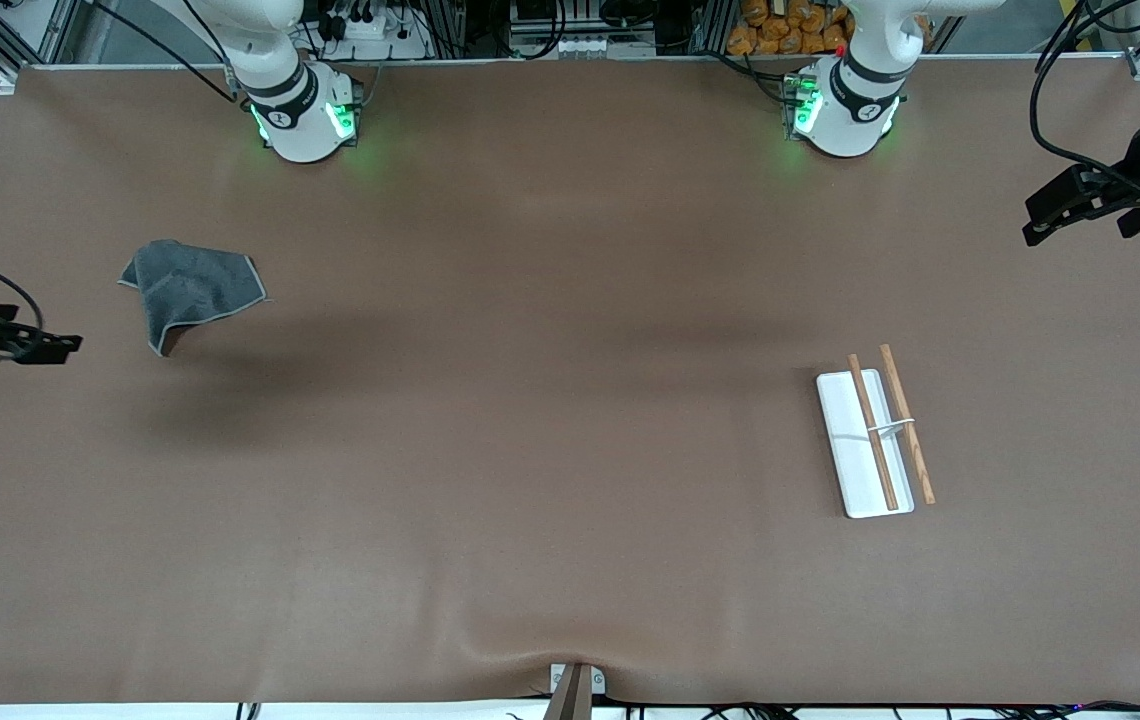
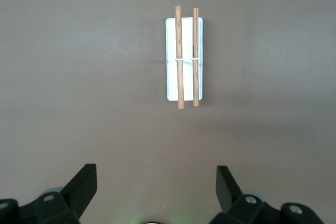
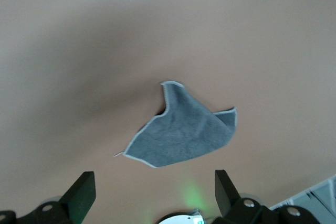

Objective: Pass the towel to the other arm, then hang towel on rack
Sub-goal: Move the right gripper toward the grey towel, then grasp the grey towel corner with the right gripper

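We see the rack [image 1: 875, 440] lying on the table [image 1: 530, 450] nearer the front camera than anything else, toward the left arm's end. Its white tray sits flat, and two brown rods run along it, side by side, joined near their middle by a thin white crosspiece. One rod lies over the tray; the other runs along its edge and juts past it at the end farther from the camera. In the left wrist view the rack [image 2: 185, 59] shows well ahead of the fingers [image 2: 81, 184], apart from them, with bare table between.

Farther from the front camera, toward the right arm's end, the towel [image 1: 192, 288] lies crumpled on the table, grey face up with its pale stitched edge showing and one corner folded over. In the right wrist view the towel [image 3: 181, 129] lies below and ahead of the fingers [image 3: 83, 192], touching neither of them.

The right gripper [image 1: 25, 345] hangs at the table's edge on its own arm's end, beside the towel and apart from it. Its jaws stand wide and hold nothing.

The left gripper [image 1: 1065, 210] hangs at its own arm's end of the table, well apart from the rack. Its jaws also stand wide and hold nothing.

Farthest off, the two arm bases stand along the table's top edge.
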`<state>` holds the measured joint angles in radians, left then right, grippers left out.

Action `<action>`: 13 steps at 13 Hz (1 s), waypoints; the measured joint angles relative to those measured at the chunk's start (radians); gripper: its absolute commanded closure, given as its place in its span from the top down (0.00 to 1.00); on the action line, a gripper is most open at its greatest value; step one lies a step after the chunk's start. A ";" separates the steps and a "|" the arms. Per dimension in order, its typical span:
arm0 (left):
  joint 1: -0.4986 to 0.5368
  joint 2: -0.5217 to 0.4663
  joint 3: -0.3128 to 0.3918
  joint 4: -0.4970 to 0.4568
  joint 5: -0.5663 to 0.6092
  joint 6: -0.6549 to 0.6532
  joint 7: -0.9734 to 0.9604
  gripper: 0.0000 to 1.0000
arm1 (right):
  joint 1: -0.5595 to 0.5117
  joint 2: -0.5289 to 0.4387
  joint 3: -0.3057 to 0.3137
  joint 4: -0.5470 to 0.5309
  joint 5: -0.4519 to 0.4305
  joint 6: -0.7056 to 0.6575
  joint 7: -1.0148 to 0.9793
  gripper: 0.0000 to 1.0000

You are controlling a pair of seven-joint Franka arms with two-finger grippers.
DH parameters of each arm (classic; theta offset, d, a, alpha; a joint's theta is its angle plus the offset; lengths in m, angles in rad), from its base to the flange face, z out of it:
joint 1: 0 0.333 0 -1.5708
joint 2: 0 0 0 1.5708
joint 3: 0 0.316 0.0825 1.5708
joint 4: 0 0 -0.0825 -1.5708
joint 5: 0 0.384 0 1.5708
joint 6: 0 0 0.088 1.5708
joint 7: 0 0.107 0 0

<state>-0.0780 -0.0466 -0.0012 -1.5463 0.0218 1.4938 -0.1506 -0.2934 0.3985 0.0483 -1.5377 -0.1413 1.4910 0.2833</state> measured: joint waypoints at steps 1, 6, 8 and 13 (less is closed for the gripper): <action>0.002 0.000 0.001 0.000 0.000 0.000 0.000 1.00 | 0.001 0.021 0.002 -0.010 -0.010 0.001 0.022 1.00; 0.012 0.000 0.003 0.001 0.000 0.000 0.000 1.00 | -0.007 0.108 -0.002 -0.068 -0.086 0.042 0.065 1.00; 0.012 0.002 0.003 0.000 0.000 -0.001 0.000 1.00 | -0.008 0.124 -0.004 -0.142 -0.117 0.179 0.093 1.00; 0.011 0.010 0.001 -0.003 0.000 -0.003 0.000 1.00 | -0.024 0.162 -0.007 -0.235 -0.126 0.302 0.121 0.84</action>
<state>-0.0668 -0.0363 0.0002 -1.5493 0.0218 1.4910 -0.1508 -0.3175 0.5609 0.0411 -1.7730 -0.2672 1.7931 0.4046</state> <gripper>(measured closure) 0.000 0.066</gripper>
